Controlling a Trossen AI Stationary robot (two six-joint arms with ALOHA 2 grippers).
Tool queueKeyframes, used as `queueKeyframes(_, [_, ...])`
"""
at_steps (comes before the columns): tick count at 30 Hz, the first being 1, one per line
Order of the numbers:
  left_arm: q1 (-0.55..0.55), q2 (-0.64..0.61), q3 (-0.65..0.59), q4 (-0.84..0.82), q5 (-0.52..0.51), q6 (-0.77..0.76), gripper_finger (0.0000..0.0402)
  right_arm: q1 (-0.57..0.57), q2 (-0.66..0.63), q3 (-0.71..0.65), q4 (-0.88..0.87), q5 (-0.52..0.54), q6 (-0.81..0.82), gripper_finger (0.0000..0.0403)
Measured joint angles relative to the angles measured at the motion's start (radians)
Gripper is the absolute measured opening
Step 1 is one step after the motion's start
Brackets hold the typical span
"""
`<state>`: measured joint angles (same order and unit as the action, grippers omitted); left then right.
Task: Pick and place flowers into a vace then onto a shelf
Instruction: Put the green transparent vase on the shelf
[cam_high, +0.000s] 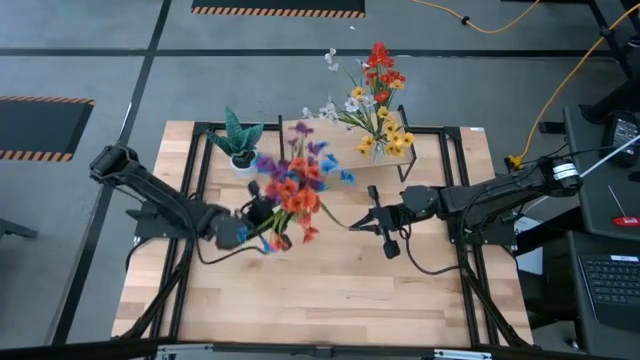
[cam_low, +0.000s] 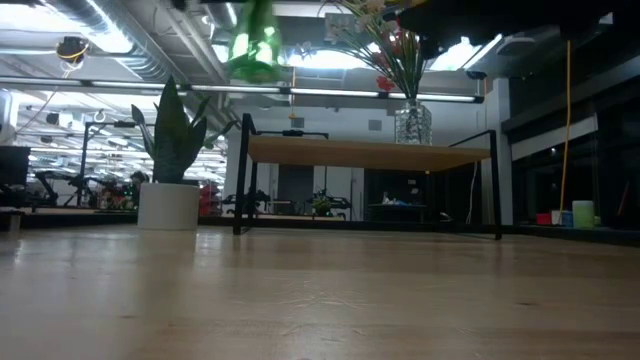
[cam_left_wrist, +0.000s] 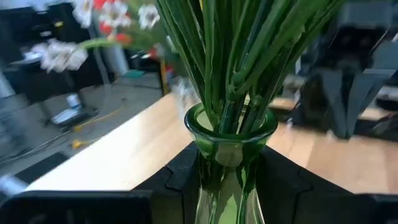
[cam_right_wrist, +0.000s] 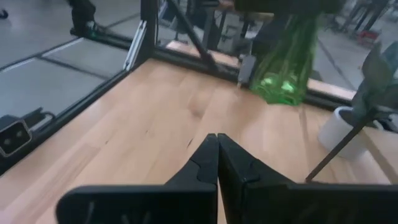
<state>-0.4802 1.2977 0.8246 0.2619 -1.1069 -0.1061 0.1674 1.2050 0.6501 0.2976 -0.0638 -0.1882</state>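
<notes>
A green glass vase (cam_left_wrist: 227, 155) filled with the flowers, green stems (cam_left_wrist: 230, 56) with purple, orange, red and blue blossoms (cam_high: 295, 180), hangs above the table's middle left. My left gripper (cam_high: 258, 222) is shut on it. In the low view only the vase's base (cam_low: 255, 45) shows, high above the tabletop. My right gripper (cam_high: 362, 222) hovers at the table's middle right, shut with nothing in it (cam_right_wrist: 216, 163), pointing toward the green vase (cam_right_wrist: 286, 68). The shelf (cam_low: 370, 153) stands at the back right and carries a clear vase (cam_low: 412, 125) of red, yellow and white flowers (cam_high: 380, 100). My left gripper pinches the green vase's neck (cam_left_wrist: 225, 163), just below the flared rim, between its two fingers (cam_left_wrist: 180, 180). The fingers come level from the table's left side. The vase hangs roughly upright, its base (cam_right_wrist: 280, 93) lifted clear of the table, with the stems rising out of its mouth.
A spiky green plant in a white pot (cam_high: 240, 145) stands at the back left, close to the shelf's left legs (cam_low: 243, 175). The near half of the wooden tabletop (cam_high: 330, 290) lies bare. A black frame (cam_high: 190, 190) runs around the table.
</notes>
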Motion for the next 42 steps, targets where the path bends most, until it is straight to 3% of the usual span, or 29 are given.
queueKeyframes(6, [0.150,-0.031,0.000,0.100,0.167,0.141,0.0114,-0.013,-0.069,-0.065,0.013,0.001,0.015,0.0002])
queueKeyframes(12, [0.317,-0.036,0.000,0.144,0.432,0.154,0.0114,-0.014,-0.126,-0.190,0.082,0.001,0.027,0.0002])
queueKeyframes(16, [0.411,-0.036,0.000,0.144,0.433,0.145,0.0114,-0.014,-0.153,-0.244,0.157,0.001,0.027,0.0002])
queueKeyframes(26, [0.573,-0.013,0.000,0.219,0.440,0.105,0.0114,-0.014,-0.160,-0.268,0.137,0.001,0.046,0.0002])
queueKeyframes(29, [0.606,0.004,0.001,0.292,0.447,0.114,0.0114,-0.014,-0.160,-0.268,0.120,0.001,0.046,0.0002])
queueKeyframes(42, [0.688,0.098,0.001,0.296,0.391,0.077,0.0114,-0.014,-0.160,-0.268,0.114,0.001,0.026,0.0002])
